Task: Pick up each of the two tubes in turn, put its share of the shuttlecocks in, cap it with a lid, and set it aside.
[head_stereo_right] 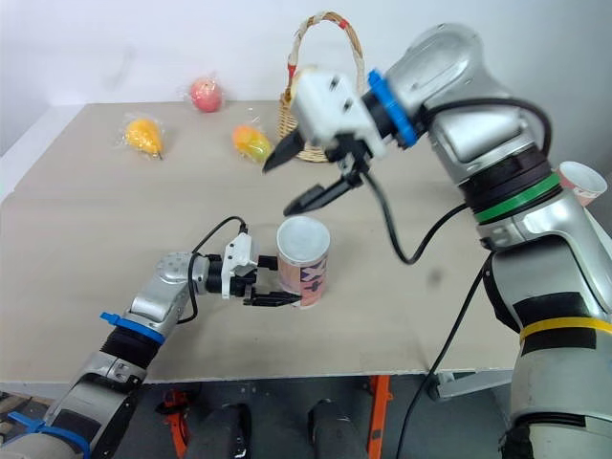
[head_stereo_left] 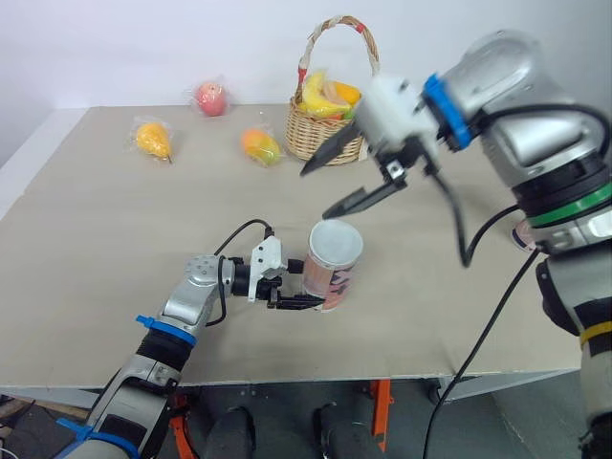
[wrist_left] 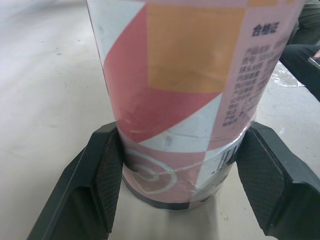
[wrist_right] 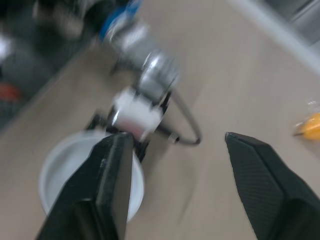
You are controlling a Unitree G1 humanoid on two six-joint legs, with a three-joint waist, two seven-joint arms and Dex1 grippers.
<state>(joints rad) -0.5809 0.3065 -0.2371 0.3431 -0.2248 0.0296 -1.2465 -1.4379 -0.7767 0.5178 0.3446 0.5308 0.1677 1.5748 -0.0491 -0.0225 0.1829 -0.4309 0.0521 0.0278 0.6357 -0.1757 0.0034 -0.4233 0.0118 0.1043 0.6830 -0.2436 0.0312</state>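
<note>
A red, white and orange printed tube (head_stereo_left: 334,266) stands upright on the table near the front middle. Its top (wrist_right: 65,175) shows as a white disc. My left gripper (head_stereo_left: 301,292) is shut on the tube low down, its black pads (wrist_left: 107,175) pressed against both sides just above the base. Up above the tube and slightly to its left, my right gripper (head_stereo_right: 277,189) hangs open with nothing between its fingers (wrist_right: 112,170). A pink-and-white tube end (head_stereo_right: 580,182) sticks out behind my right arm at the right.
A wicker basket (head_stereo_left: 330,134) holding bananas and other fruit stands at the back middle. Wrapped fruit lies at the back left: a yellow piece (head_stereo_left: 153,139), a red one (head_stereo_left: 210,98) and an orange one (head_stereo_left: 260,145). The table's front edge (head_stereo_left: 287,387) runs close to the tube.
</note>
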